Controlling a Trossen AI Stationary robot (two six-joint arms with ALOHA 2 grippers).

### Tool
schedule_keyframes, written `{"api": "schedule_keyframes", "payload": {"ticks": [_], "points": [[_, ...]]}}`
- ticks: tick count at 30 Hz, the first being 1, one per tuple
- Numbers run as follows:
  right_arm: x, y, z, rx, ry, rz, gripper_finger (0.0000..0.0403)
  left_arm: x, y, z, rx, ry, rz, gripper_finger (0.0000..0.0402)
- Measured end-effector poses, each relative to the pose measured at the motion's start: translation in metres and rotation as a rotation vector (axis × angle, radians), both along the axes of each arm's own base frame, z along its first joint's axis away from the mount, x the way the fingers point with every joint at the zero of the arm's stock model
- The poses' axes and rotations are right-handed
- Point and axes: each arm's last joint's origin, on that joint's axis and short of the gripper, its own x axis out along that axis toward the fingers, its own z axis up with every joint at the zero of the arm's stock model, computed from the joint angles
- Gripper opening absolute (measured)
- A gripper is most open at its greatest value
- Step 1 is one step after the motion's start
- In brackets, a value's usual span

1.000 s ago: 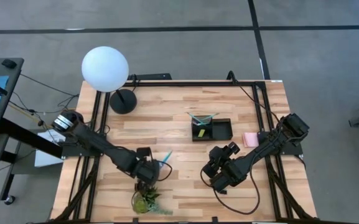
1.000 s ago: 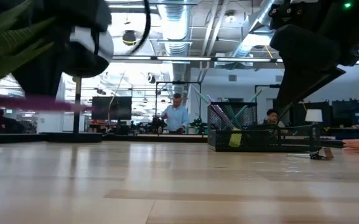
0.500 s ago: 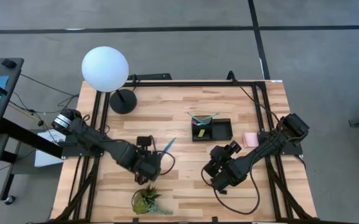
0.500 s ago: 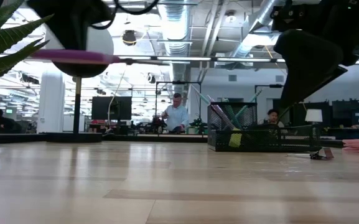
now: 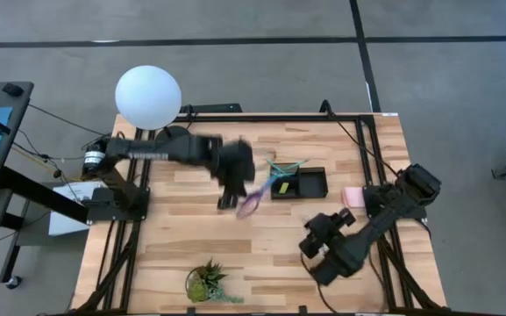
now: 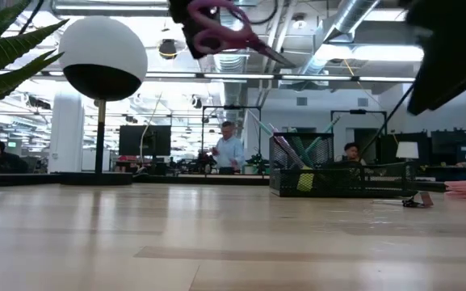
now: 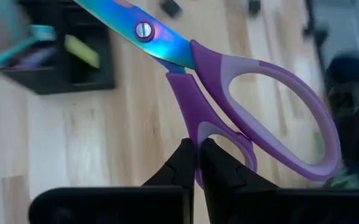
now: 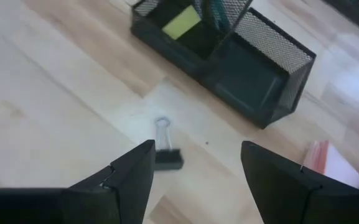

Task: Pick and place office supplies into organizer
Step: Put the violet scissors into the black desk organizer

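My left gripper [image 5: 238, 186] hangs high over the table's middle, just left of the organizer, shut on the purple-handled scissors [image 5: 253, 200]. In the low view the scissors [image 6: 226, 28] show well above the table. The black mesh organizer [image 5: 299, 183] stands on the table with teal pens [image 5: 284, 165] leaning in its taller compartment and a yellow piece [image 5: 281, 187] inside. My right gripper [image 8: 195, 165] is open above a black clip [image 8: 167, 157] that lies on the wood near the organizer [image 8: 229, 53]. A pink sticky pad [image 5: 352, 197] lies to the organizer's right. My left gripper pinches the rim of the scissors' smaller purple handle loop [image 7: 199, 127] between its two fingers [image 7: 182, 163]. The scissors are lifted clear of the table. They tilt, handles up, with the teal blades [image 6: 274, 55] slanting down toward the organizer.
A white globe lamp [image 5: 148, 96] on a black round base [image 5: 174, 143] stands at the far left. A small green plant [image 5: 207, 283] sits by the near edge. Bare wood lies between the plant and the organizer. People show in the room behind.
My left gripper has risen from beside the plant and swung toward the far right, up to the organizer, carrying the scissors clear of the table; they have turned a little. My right gripper has drawn back toward the near right corner.
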Motion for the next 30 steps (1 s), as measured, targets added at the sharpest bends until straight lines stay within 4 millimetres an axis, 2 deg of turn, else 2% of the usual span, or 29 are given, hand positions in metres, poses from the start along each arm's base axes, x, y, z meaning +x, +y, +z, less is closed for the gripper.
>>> {"api": "schedule_keyframes", "payload": {"ticks": [4, 6, 9, 12, 18, 26, 30], "points": [[-0.012, 0.012, 0.001, -0.011, -0.049, 0.010, 0.0234, -0.004, 0.047, 0.004, -0.064, -0.016, 0.109, 0.0000], [-0.016, 0.013, 0.002, -0.014, -0.061, -0.003, 0.0234, -0.007, 0.059, 0.004, -0.089, -0.016, 0.129, 0.0000], [-0.015, 0.013, 0.002, -0.005, -0.078, -0.021, 0.0234, -0.007, 0.067, 0.003, -0.104, -0.019, 0.141, 0.0000], [-0.013, 0.012, 0.002, -0.001, -0.082, -0.030, 0.0234, -0.005, 0.068, -0.005, -0.122, 0.017, 0.137, 0.0000], [-0.007, 0.008, 0.001, 0.011, -0.091, -0.050, 0.0234, 0.016, 0.047, -0.026, -0.126, 0.087, 0.024, 0.0000], [-0.006, 0.009, 0.001, 0.018, -0.088, -0.036, 0.0234, 0.055, 0.039, -0.020, -0.081, 0.109, -0.149, 0.0000], [-0.007, 0.010, 0.001, 0.031, -0.075, -0.036, 0.0234, 0.069, 0.046, -0.026, -0.091, 0.228, -0.144, 0.0000]]}}
